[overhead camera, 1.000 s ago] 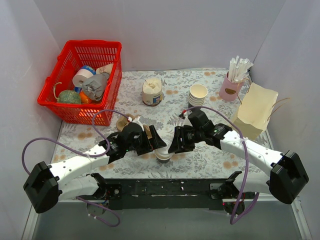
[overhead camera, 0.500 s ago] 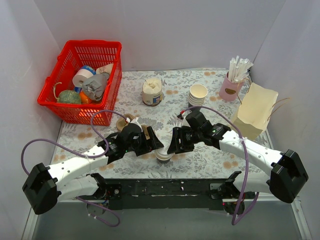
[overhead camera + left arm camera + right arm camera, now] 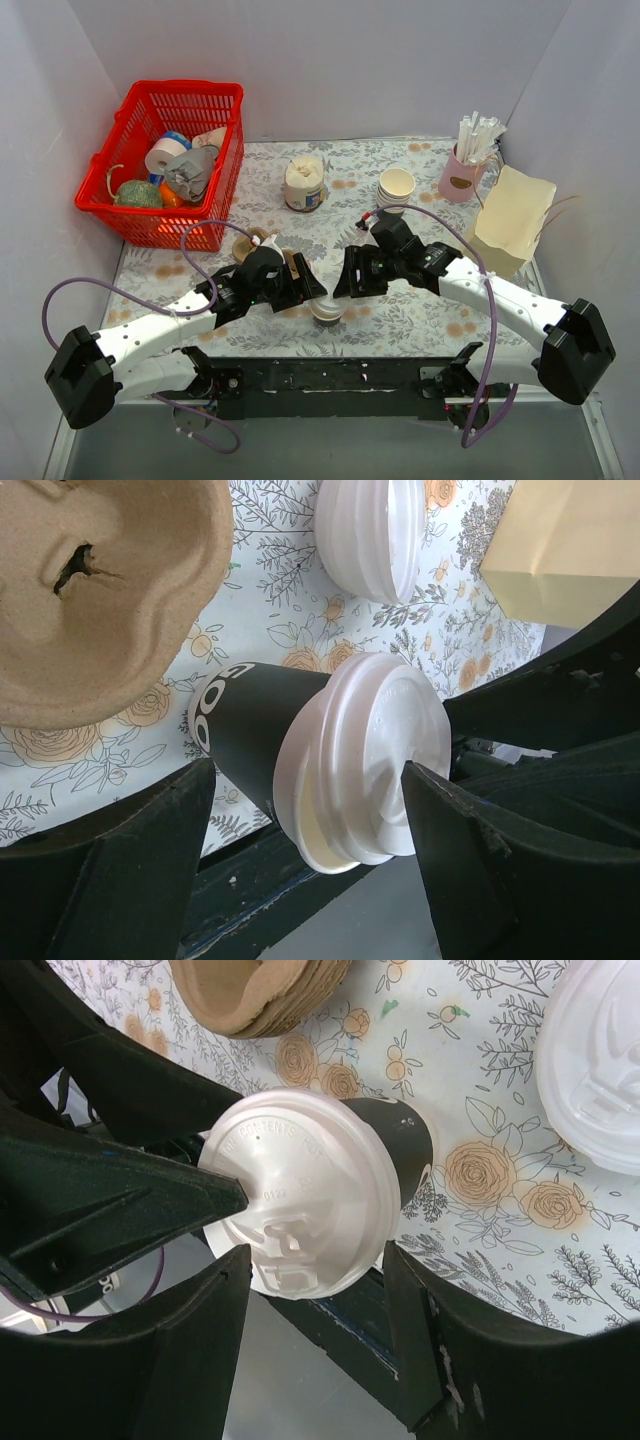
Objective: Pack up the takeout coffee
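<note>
The takeout coffee (image 3: 326,310) is a black paper cup with white lettering and a white lid. It stands upright on the floral mat near the table's front edge. My left gripper (image 3: 308,770) is open around it from the left. One fingertip (image 3: 425,790) touches the lid's rim; the other finger stands apart from the cup wall (image 3: 245,730). My right gripper (image 3: 318,1255) is open, and its fingers closely flank the lid (image 3: 300,1190) from the right. In the top view the two grippers (image 3: 305,288) (image 3: 347,283) face each other over the cup.
A brown pulp cup carrier (image 3: 255,243) (image 3: 100,580) lies behind the left gripper. White lids (image 3: 370,530) (image 3: 600,1060) lie beyond the cup. A cream paper bag (image 3: 510,225) stands at the right. Farther back are a red basket (image 3: 165,160), a jar (image 3: 304,183), stacked lidless cups (image 3: 396,187) and a pink holder (image 3: 465,170).
My right gripper has shifted slightly back and away from the cup. The left gripper has closed a little, nearly in place. The cup has stayed in place.
</note>
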You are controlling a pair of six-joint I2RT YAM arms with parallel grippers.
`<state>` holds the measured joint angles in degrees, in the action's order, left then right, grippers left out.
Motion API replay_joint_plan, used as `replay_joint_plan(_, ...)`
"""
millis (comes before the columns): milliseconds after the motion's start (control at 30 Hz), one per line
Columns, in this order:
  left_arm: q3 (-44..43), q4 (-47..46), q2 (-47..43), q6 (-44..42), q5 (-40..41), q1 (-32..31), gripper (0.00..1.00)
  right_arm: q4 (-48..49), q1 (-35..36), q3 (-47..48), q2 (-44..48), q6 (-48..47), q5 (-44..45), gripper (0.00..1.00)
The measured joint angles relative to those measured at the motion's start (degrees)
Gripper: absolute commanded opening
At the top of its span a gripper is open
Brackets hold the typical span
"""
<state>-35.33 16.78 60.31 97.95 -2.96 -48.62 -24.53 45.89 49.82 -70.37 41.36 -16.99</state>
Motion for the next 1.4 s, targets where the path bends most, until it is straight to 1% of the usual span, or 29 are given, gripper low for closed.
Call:
replay_joint_plan(233,0.0,0.0,-0.1,0.0,0.0,0.0,0.75,0.4,0.0,0.7,-1.9,-0.1,-0.1,0.64)
replay_joint_plan(567,0.0,0.0,-0.2,0.0,-0.2,0.0,0.76,0.7,0.0,0.8,-2.3,-0.2,-1.6,0.57)
replay_joint_plan(833,0.0,0.0,-0.2,0.1,-0.5,0.0,0.76,0.7,0.9,0.8,-0.8,-0.3,-3.1,0.56)
replay_joint_plan(1067,0.0,0.0,-0.2,0.5,-0.6,0.0,0.76,0.7,2.1,0.8,-0.7,-0.3,-3.3,0.51)
replay_joint_plan(1167,0.0,0.0,-0.2,0.7,-0.7,0.0,0.75,0.6,2.4,0.8,-0.7,-0.3,-3.2,0.49)
replay_joint_plan(1400,0.0,0.0,-0.2,0.9,-0.9,0.0,0.71,-0.6,3.6,1.8,-0.7,-1.2,-1.6,0.47)
